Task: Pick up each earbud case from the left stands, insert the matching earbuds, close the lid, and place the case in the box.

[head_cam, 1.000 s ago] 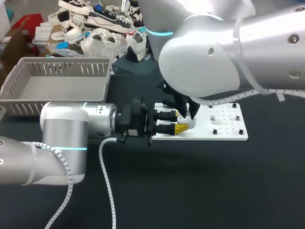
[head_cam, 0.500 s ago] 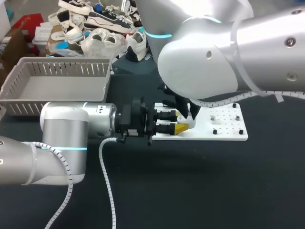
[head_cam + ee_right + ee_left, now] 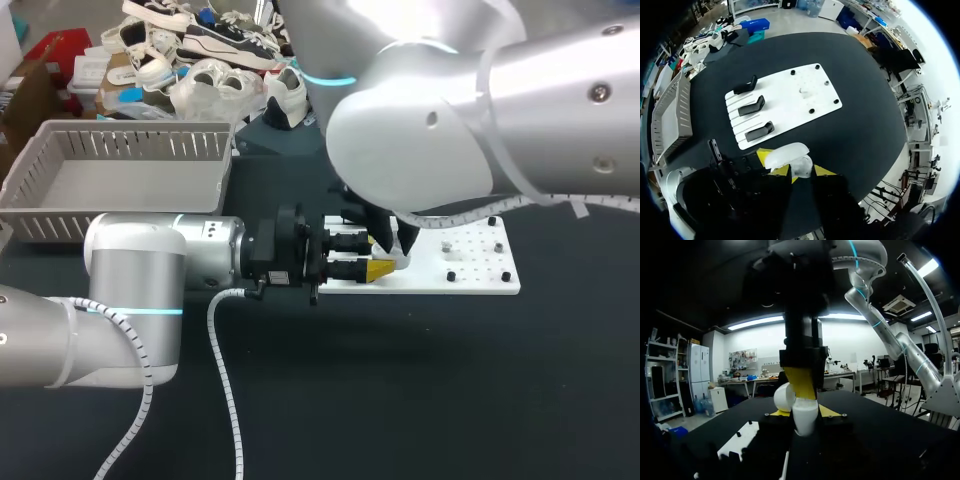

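Left end effector [image 3: 384, 257] clamps case [image 3: 805, 420] at board [image 3: 470, 268] edge.

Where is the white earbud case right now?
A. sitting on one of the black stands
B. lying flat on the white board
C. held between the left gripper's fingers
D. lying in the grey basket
C: the left wrist view shows the earbud case clamped from both sides in the left gripper, and the right wrist view shows all three black stands bare.
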`<action>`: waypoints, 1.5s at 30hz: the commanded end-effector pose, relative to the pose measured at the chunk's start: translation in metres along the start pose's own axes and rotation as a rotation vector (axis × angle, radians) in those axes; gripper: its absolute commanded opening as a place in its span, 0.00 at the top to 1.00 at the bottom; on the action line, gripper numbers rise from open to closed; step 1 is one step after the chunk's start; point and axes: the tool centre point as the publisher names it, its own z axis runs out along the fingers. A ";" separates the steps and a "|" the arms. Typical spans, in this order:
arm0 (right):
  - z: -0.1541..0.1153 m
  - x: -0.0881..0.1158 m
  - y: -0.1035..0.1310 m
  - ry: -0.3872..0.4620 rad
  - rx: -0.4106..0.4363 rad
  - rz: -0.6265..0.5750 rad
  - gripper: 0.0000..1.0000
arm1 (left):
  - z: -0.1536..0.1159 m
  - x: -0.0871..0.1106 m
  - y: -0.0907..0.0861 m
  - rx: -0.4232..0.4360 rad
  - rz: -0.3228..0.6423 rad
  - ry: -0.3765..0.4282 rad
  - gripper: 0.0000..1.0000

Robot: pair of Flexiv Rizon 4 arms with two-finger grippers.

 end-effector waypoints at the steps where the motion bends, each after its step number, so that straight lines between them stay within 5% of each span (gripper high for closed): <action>1: -0.001 -0.001 0.002 0.000 0.006 -0.002 0.71 | 0.000 0.001 0.000 0.000 0.001 -0.002 1.00; 15: -0.032 0.018 -0.006 -0.078 -0.093 -0.014 0.65 | 0.000 0.001 0.000 0.000 0.001 -0.002 1.00; 23: -0.056 0.029 -0.053 -0.207 -0.261 -0.020 0.65 | 0.000 0.001 0.000 0.000 0.001 -0.002 1.00; 37: -0.045 -0.012 -0.127 -0.311 -0.438 0.014 0.62 | 0.000 0.001 0.000 0.000 0.001 -0.002 1.00; 45: -0.015 -0.041 -0.140 -0.237 -0.511 0.000 0.53 | 0.000 0.001 0.000 0.000 0.001 -0.002 1.00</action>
